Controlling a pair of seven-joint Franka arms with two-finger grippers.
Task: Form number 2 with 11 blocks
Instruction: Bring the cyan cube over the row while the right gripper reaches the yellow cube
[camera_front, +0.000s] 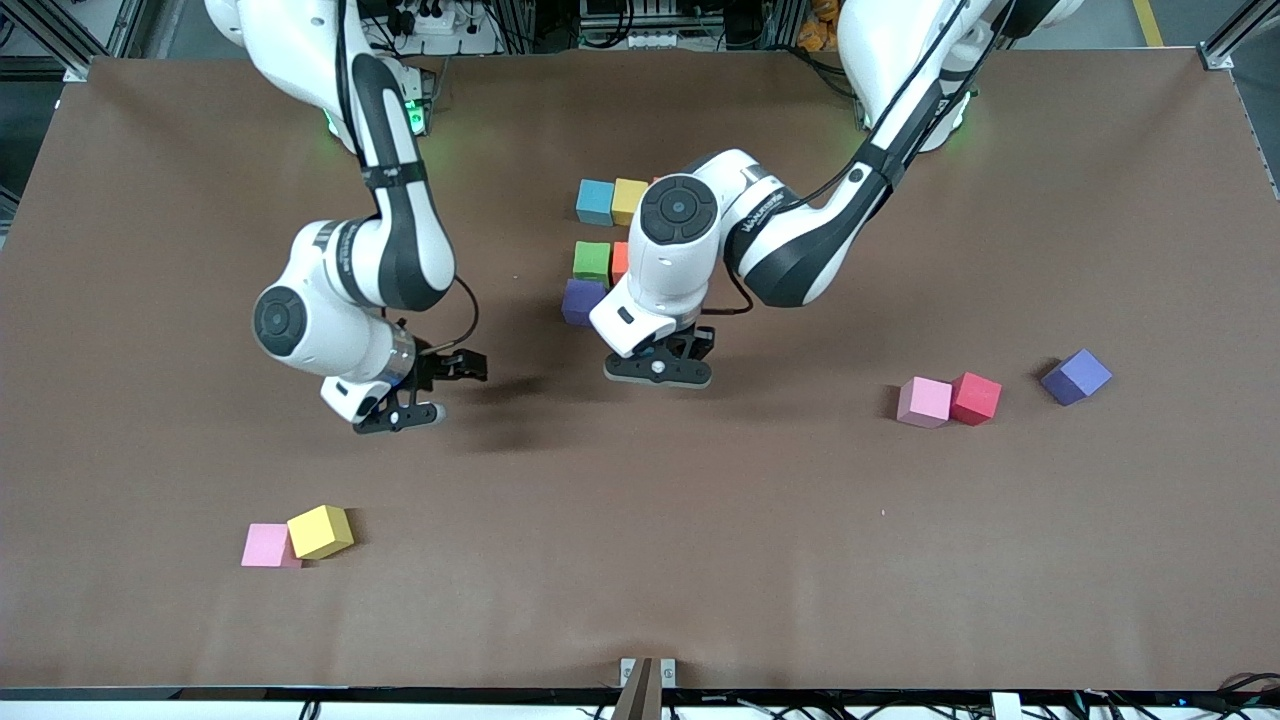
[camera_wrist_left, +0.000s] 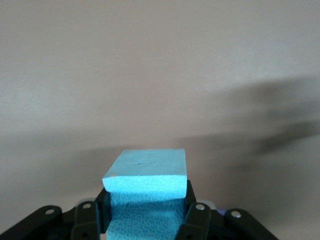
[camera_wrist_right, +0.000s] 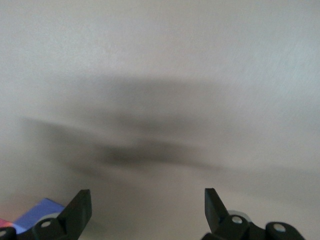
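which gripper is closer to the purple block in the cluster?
Left. The left gripper, shut on a light blue block, is right beside the purple block, just nearer the camera. The right gripper, open, is toward the right arm's end.

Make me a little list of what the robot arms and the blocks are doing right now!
left tool: shut on a light blue block, over the table beside the started group
right tool: open, holding nothing, moving over bare table
started group: blue block, yellow block, green block, orange block, purple block, partly hidden by the left arm
loose pair near the front camera: pink block touching yellow block
loose toward the left arm's end: pink block touching red block, purple block apart
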